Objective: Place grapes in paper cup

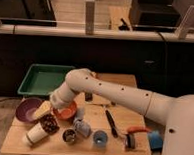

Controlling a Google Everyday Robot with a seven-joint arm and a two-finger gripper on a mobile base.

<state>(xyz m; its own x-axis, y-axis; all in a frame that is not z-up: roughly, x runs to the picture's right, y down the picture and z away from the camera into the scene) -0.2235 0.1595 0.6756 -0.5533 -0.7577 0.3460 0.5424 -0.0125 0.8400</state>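
The white paper cup [35, 134] lies tipped over at the table's front left, with its mouth pointing up and to the right. The dark maroon grapes [49, 123] sit at the cup's mouth; I cannot tell whether they are inside it or just against the rim. My gripper [56, 103] is at the end of the white arm, just above the grapes and beside the orange bowl. It hangs close over the bunch, and I cannot see contact with it.
A purple bowl [24, 110] sits behind the pale yellow part of my gripper. An orange bowl [66, 112], a steel cup [69, 135], a grey item [82, 126], a blue cup [100, 138], a black utensil [111, 124] and an orange-handled brush [133, 133] lie across the front. A green tray [42, 79] is at the back left.
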